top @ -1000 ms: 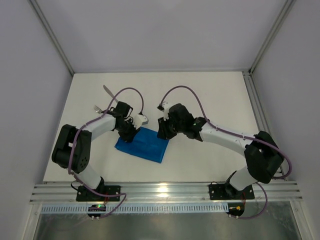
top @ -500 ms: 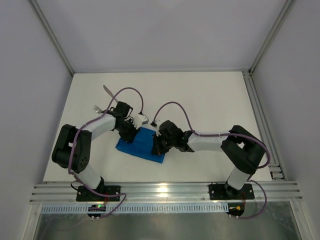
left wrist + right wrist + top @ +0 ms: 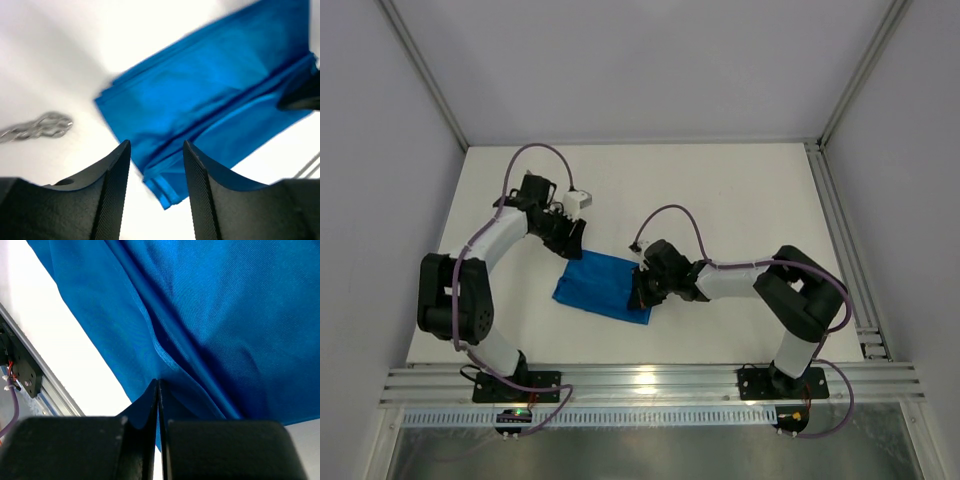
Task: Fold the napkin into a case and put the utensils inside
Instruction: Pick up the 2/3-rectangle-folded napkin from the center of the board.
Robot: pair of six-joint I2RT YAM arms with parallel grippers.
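Note:
The blue napkin (image 3: 603,285) lies folded into an oblong on the white table, with layered folds showing along its length (image 3: 210,95). My right gripper (image 3: 642,290) is at its right edge, jaws shut with a crease of the cloth (image 3: 200,315) running into the tips (image 3: 158,382). My left gripper (image 3: 568,233) hovers above and to the left of the napkin's far left corner, open and empty (image 3: 156,145). One silver utensil (image 3: 37,126) shows blurred on the table to the left in the left wrist view. In the top view the left arm hides the utensils.
A metal rail (image 3: 650,380) with both arm bases runs along the near table edge. A grey frame rail (image 3: 830,220) borders the right side. White walls enclose the table on three sides.
My left gripper let go of the napkin's left corner, opened and swung up and toward the far side of the table. My right gripper shut at the napkin's right edge and stays there.

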